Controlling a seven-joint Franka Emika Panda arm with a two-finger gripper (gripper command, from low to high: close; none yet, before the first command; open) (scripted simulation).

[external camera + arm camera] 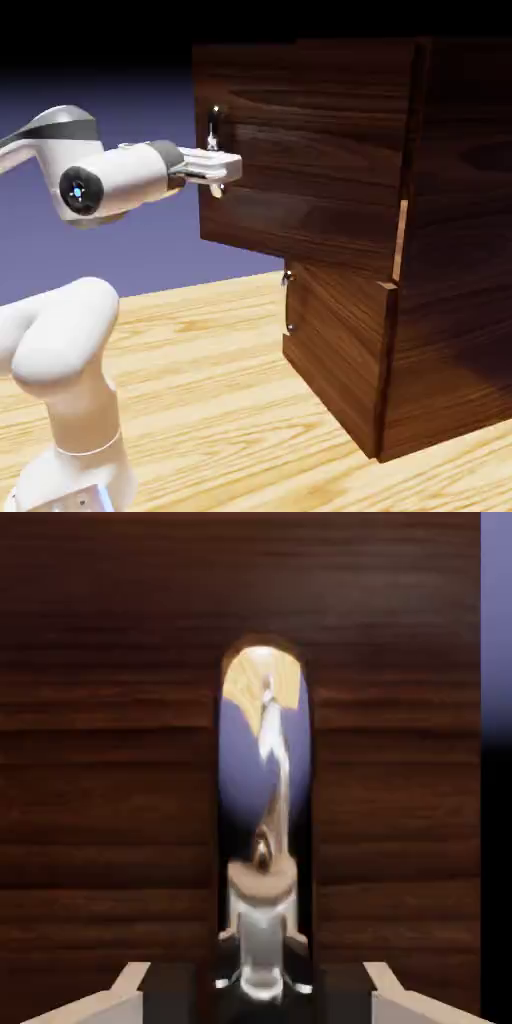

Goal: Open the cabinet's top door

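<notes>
The dark wood-grain cabinet (440, 300) stands at the exterior view's right. Its top door (310, 150) is the larger upper panel, with a vertical silver bar handle (213, 125) near its left edge. The door is partly open, its left edge swung out from the cabinet, and a thin light strip shows at its right edge. My gripper (222, 170) reaches in level from the left and is open around the handle's lower part. In the hand view the shiny handle (265, 812) rises in the middle against the door's wood (110, 762), between my gripper's open fingers.
The shorter lower panel (335, 350) has its own small handle (289, 300). The cabinet rests on a light wooden table (210, 400). My white arm's base (70, 400) stands at the lower left. Blue-violet backdrop (495, 622) shows past the door's edge.
</notes>
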